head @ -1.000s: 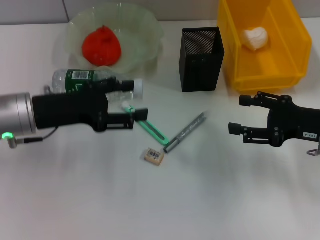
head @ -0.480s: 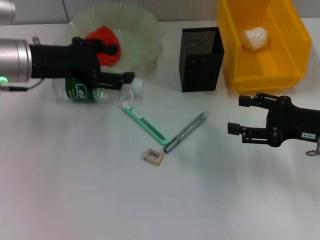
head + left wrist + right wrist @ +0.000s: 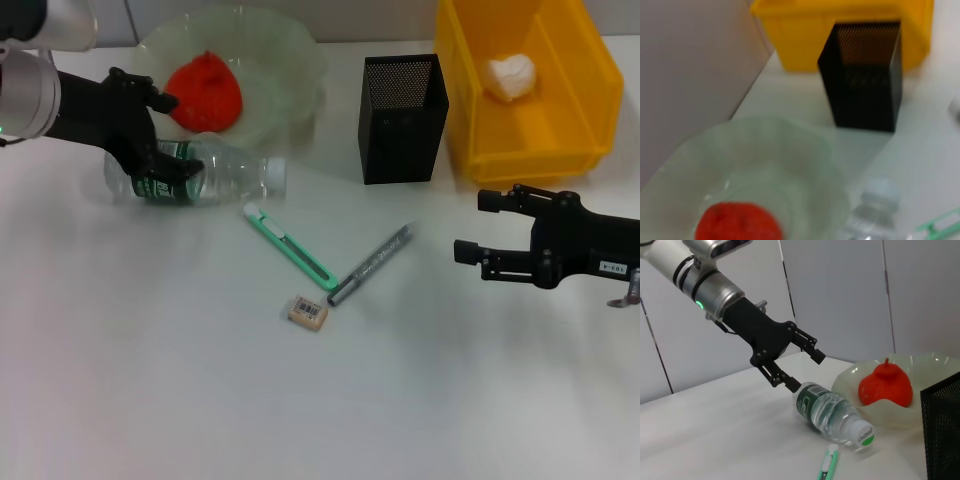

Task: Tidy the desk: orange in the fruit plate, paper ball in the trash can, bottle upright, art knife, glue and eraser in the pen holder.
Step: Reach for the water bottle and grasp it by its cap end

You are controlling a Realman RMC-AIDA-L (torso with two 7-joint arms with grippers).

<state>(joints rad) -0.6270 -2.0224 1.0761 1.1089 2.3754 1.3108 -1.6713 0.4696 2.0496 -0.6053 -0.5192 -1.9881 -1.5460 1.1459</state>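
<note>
Though contact unclear, left gripper (image 3: pixel 172 135) wide, straddling bottle (image 3: pixel 205 172).

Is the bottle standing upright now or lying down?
Lying down: the bottle rests on its side on the table, cap toward the pen holder.

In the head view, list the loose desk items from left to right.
Clear plastic bottle with green label → green art knife → small tan eraser → grey glue pen.

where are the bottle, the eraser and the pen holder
bottle (image 3: pixel 215 178), head view, on its clear body beside the label
eraser (image 3: pixel 308 312), head view, on its top face
pen holder (image 3: pixel 403 135), head view, on its front mesh wall
</note>
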